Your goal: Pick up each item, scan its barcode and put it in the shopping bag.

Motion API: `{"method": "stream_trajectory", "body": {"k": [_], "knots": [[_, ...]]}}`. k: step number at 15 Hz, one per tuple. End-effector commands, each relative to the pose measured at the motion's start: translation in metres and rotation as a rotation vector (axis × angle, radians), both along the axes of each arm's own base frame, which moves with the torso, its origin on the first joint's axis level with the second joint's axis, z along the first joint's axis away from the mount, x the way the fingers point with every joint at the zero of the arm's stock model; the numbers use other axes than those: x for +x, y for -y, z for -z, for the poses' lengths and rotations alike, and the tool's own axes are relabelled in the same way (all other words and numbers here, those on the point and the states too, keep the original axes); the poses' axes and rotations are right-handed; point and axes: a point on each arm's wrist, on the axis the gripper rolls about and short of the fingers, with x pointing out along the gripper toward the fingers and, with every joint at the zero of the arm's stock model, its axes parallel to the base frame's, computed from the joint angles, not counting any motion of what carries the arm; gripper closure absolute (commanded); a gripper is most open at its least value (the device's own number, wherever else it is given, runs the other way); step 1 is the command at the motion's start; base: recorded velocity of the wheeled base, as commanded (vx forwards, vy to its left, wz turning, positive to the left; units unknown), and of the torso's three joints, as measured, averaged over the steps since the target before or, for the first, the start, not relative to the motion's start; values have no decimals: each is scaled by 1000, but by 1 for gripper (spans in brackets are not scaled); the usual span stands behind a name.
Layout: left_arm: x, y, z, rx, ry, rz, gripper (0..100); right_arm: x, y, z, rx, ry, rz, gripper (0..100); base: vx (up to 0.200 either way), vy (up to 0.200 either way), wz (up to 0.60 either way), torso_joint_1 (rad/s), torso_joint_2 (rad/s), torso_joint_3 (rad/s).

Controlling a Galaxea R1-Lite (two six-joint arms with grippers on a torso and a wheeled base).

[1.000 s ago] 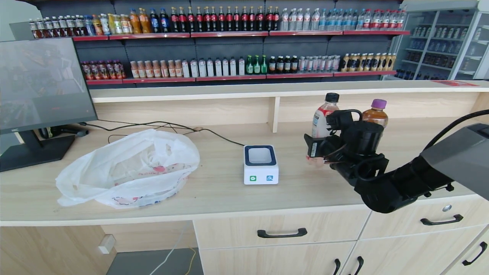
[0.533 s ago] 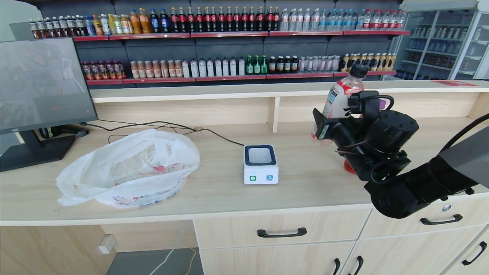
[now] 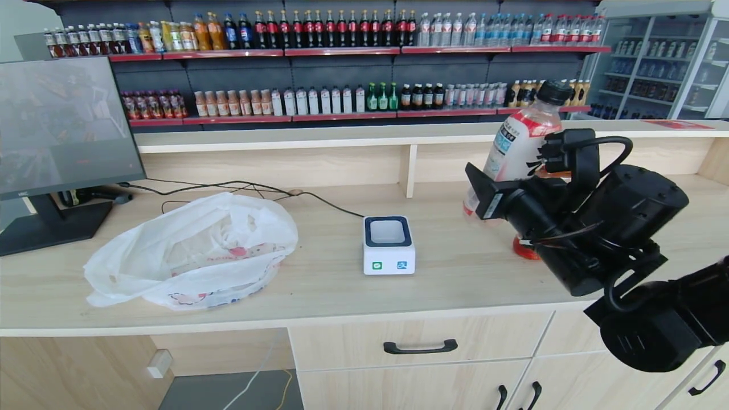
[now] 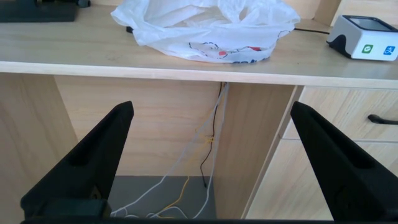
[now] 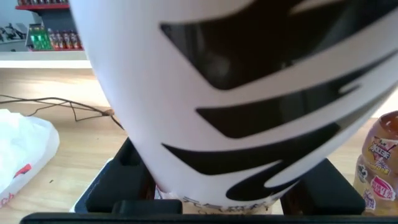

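One bottle (image 3: 519, 143), clenched in our right gripper (image 3: 515, 177), hangs above the counter (image 3: 455, 279) with its cap tilted up and rightward, while the scanner (image 3: 388, 245) we must reach lies lower, to its left.

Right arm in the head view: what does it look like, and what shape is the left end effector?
The right arm is matte black, built of bulky cylindrical joints, with a black cable looping over the wrist. The right end effector carries a small white label on one finger. The left end effector has two black, wedge-shaped fingers.
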Motion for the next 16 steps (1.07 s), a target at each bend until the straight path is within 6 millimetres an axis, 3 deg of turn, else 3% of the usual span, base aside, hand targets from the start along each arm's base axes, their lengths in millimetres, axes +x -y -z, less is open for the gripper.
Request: {"method": "stream_trajectory", "body": {"k": [1,4,9,14,16], "knots": [[0,0,0,0,0,0,0,-32,6,-11,8,16,-33,100,0,0,0,0,0,0],[0,0,0,0,0,0,0,-56,18,-10,2,0,-45,100,0,0,0,0,0,0],[0,0,0,0,0,0,0,-96,38,11,-17,-51,-61,100,0,0,0,0,0,0],[0,0,0,0,0,0,0,-130,38,17,-10,-60,-157,100,0,0,0,0,0,0],[0,0,0,0,0,0,0,-135,38,17,-6,-57,-201,100,0,0,0,0,0,0]]}}
